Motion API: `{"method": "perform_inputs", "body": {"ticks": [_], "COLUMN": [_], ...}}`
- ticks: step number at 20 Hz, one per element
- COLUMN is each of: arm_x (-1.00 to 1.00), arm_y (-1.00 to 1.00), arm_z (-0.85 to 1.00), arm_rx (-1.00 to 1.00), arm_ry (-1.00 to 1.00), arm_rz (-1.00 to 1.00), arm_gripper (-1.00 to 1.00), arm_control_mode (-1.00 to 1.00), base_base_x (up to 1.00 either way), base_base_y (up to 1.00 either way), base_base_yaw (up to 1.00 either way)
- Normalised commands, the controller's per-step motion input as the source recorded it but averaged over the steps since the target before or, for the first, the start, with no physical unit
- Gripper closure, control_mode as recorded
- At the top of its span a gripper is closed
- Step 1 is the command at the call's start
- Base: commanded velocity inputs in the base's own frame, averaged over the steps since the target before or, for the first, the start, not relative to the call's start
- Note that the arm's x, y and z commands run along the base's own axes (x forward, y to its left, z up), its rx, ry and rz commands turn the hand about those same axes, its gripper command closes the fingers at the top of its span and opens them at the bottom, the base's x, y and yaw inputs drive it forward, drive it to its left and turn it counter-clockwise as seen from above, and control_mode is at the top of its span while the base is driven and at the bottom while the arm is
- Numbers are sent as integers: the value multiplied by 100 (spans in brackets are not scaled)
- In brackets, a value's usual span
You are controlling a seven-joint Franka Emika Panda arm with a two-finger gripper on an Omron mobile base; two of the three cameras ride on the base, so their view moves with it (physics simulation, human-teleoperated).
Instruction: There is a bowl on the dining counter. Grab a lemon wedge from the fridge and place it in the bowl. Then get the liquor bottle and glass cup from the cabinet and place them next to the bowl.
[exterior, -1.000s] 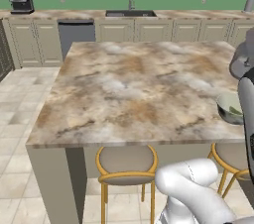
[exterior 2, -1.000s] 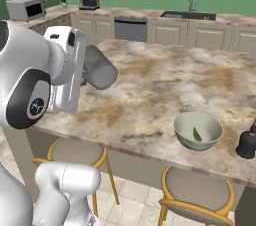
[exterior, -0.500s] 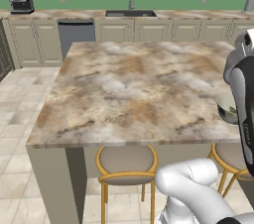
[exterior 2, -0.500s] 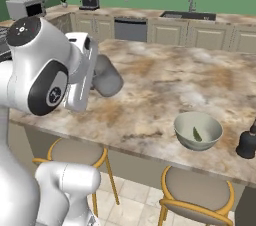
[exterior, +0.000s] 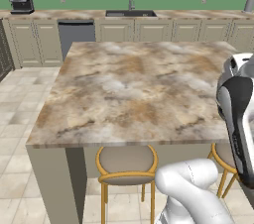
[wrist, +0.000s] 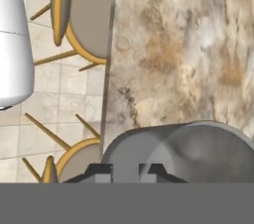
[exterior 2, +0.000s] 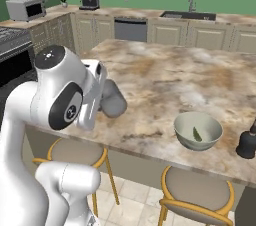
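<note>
Tool (wrist: 125,169) is closed on a grey glass cup (wrist: 188,153), held over the near edge of the marble worktop (exterior 2: 165,77). Pale green bowl (exterior 2: 198,130) holds 1 lemon wedge (exterior 2: 196,134); dark liquor bottle (exterior 2: 247,143) stands right of it. Remaining: set the cup beside the bowl.

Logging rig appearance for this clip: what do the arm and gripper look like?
Glossy white rounded arm links with dark grey joint rings, one round joint cap carrying a small light emblem. The gripper ends in two small dark, blocky finger tips. No cables are visible.
</note>
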Motion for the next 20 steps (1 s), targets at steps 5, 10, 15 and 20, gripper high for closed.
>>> {"method": "perform_inputs", "body": {"ticks": [5,10,15,20], "arm_x": [10,15,6,21], "arm_y": [0,-5,0,-2], "arm_z": [-58,-33,-37,-21], "arm_rx": [-3,4,11,19], "arm_ry": [28,26,2,1], "arm_rz": [1,0,2,0], "arm_gripper": [100,100,100,100], "arm_control_mode": [-100,-100,-100,-100], "base_base_x": [0,0,0,0], "base_base_y": [0,0,0,0], "base_base_yaw": [0,0,0,0]}}
